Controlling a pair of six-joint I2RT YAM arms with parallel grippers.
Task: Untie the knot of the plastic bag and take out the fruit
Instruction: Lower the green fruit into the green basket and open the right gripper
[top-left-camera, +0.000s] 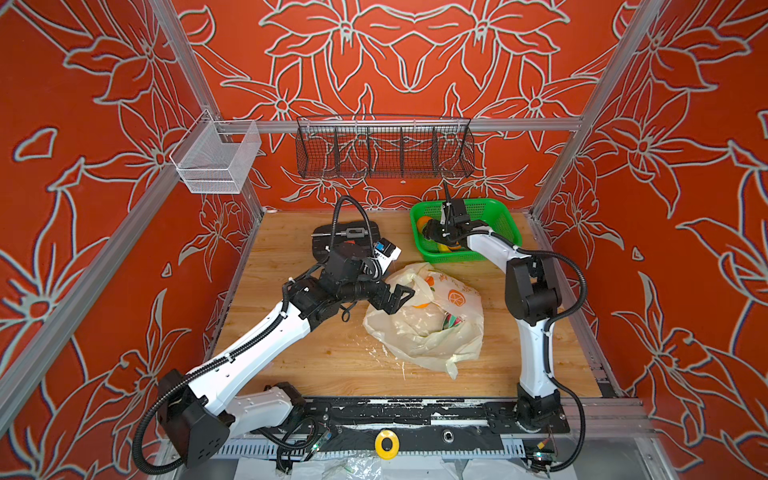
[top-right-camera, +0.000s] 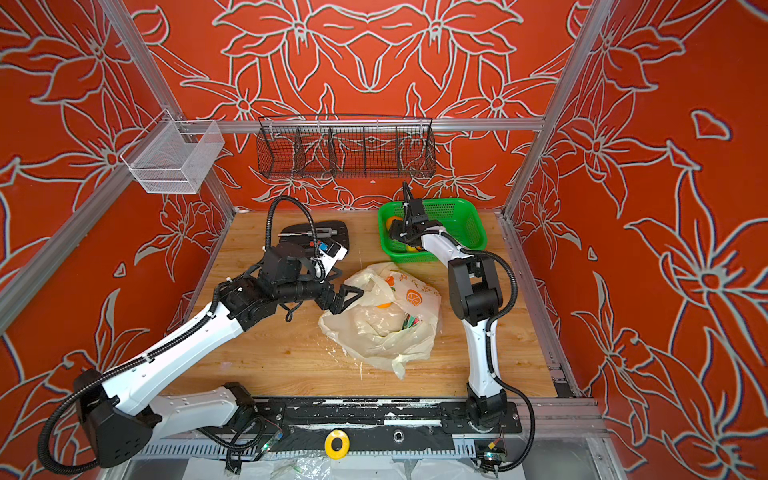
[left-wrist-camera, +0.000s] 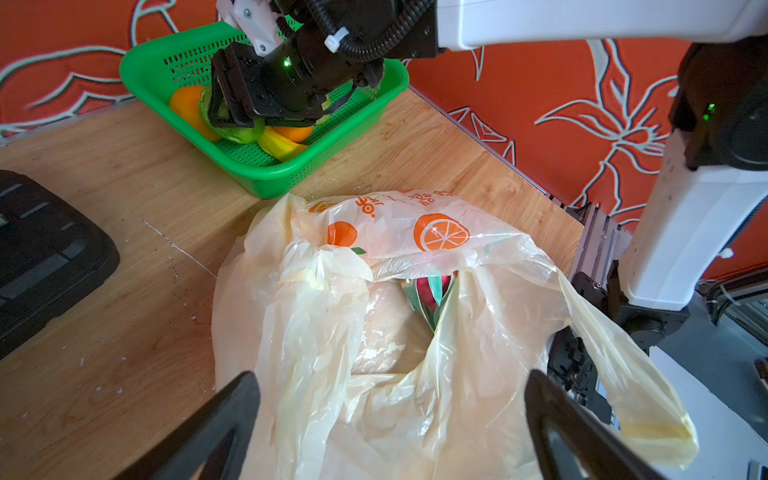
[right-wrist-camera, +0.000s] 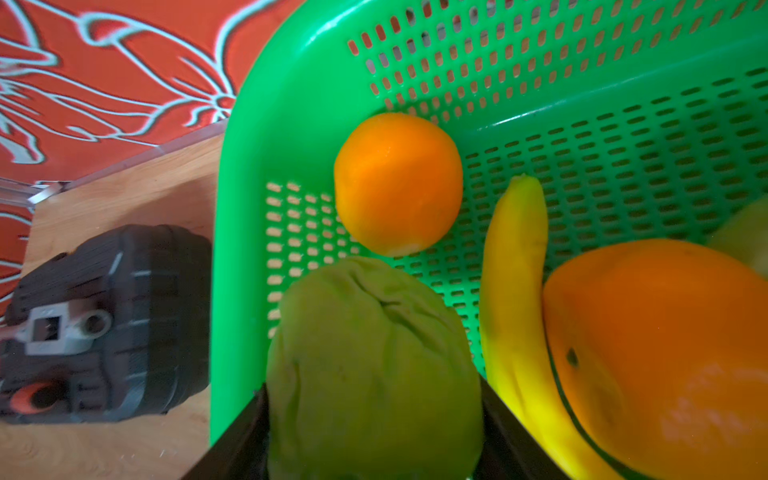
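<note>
Clamping bumpy green fruit (right-wrist-camera: 374, 353) in right gripper (right-wrist-camera: 374, 432), inside green perforated plastic basket (right-wrist-camera: 291, 124) beside small round orange (right-wrist-camera: 397, 183), large orange fruit (right-wrist-camera: 665, 353) and yellow banana (right-wrist-camera: 515, 270). Hovering left gripper (left-wrist-camera: 390, 415), jaws spread wide, over opened cream-white orange-print plastic bag (left-wrist-camera: 311, 311) on wooden tabletop (top-left-camera: 332, 365), containing pink-green dragon fruit (left-wrist-camera: 430, 291).

Surrounding items, located from the green basket (top-left-camera: 498, 216).
A small yellow banana (right-wrist-camera: 515, 266) lies inside it; a black case (top-left-camera: 361, 232) sits left of it on the wooden table (top-left-camera: 324, 353); a black wire rack (top-left-camera: 384, 151) hangs above it.
</note>
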